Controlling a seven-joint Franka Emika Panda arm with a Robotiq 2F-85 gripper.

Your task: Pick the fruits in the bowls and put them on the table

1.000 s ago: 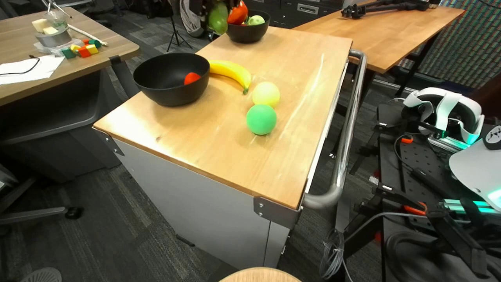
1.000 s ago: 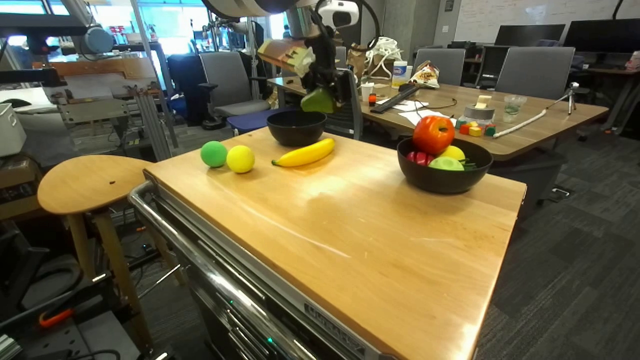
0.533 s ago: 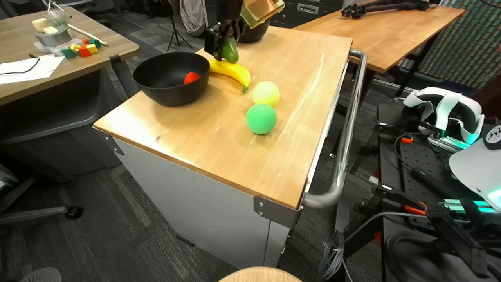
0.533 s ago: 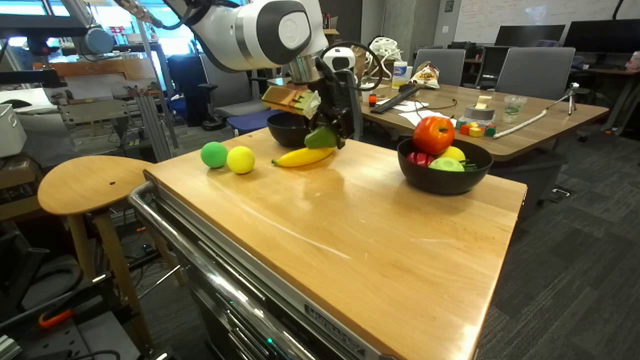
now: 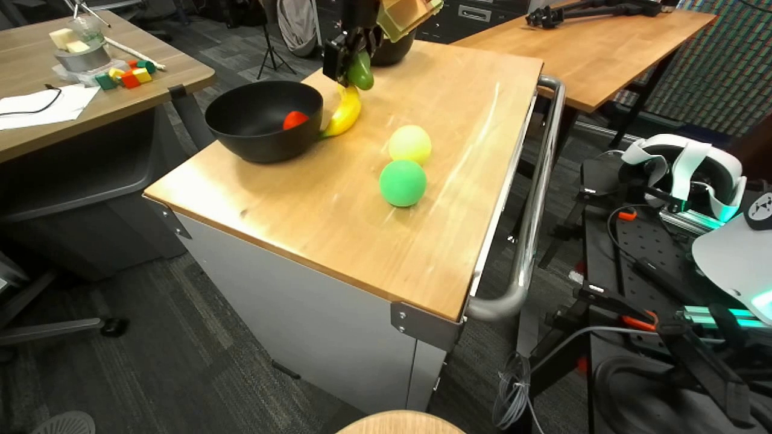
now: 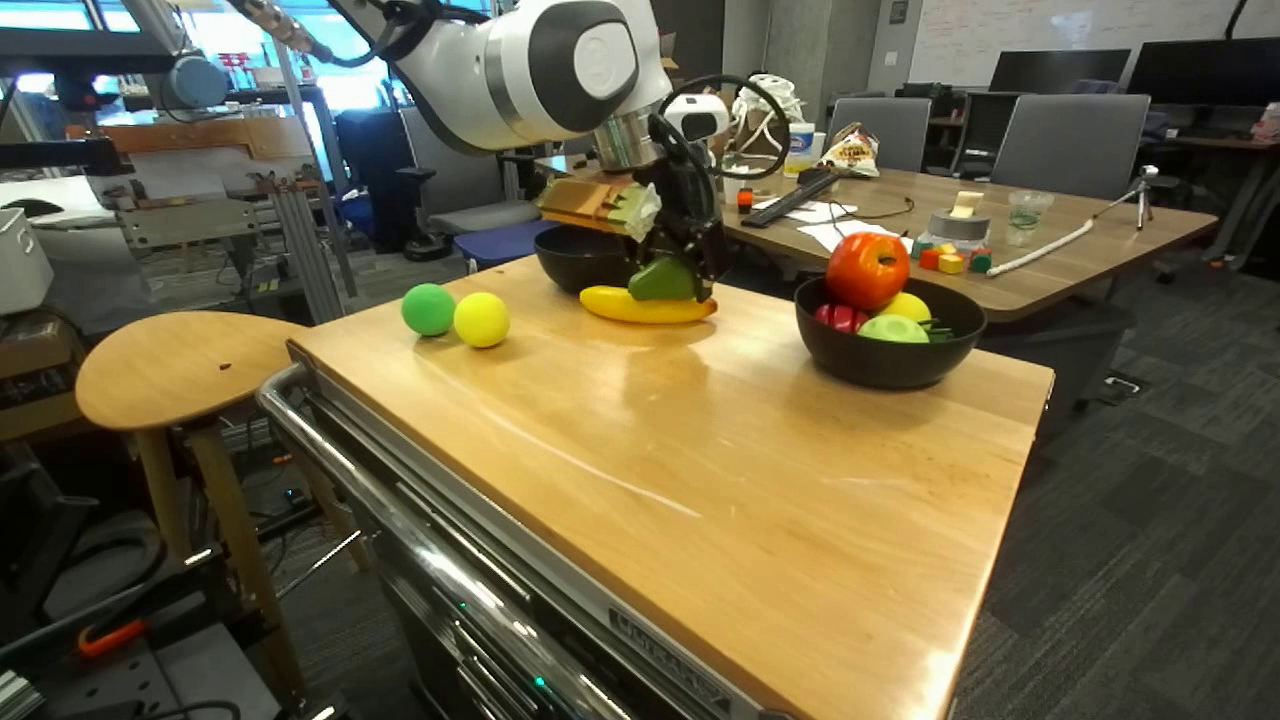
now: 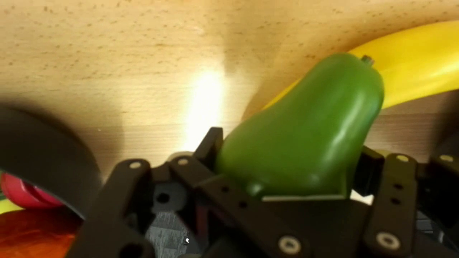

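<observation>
Low above the table (image 6: 620, 450), my gripper (image 7: 292, 152) is shut on a green pear-shaped fruit (image 7: 304, 132). Just beneath that fruit lies the banana (image 6: 645, 310) on the table; whether the two touch I cannot tell. In an exterior view the banana's stem end reaches a black bowl (image 5: 265, 144) with a red fruit (image 5: 295, 119) inside. Another black bowl (image 6: 890, 365) holds a big red-orange fruit (image 6: 867, 270), a pale green one (image 6: 893, 328), a yellow one (image 6: 905, 306) and a dark red one (image 6: 840, 317). A green ball (image 5: 403, 183) and a yellow one (image 5: 410, 144) rest on the table.
A metal bar handle (image 5: 537, 211) runs along one side of the table. The bowl with several fruits has its wall (image 7: 43, 143) close beside my gripper in the wrist view. A round wooden stool (image 6: 190, 360) and a cluttered desk (image 6: 1090, 240) stand nearby.
My gripper has come down with the green fruit from higher up to just over the banana. The banana has turned, and its stem end has swung round toward the bowl.
</observation>
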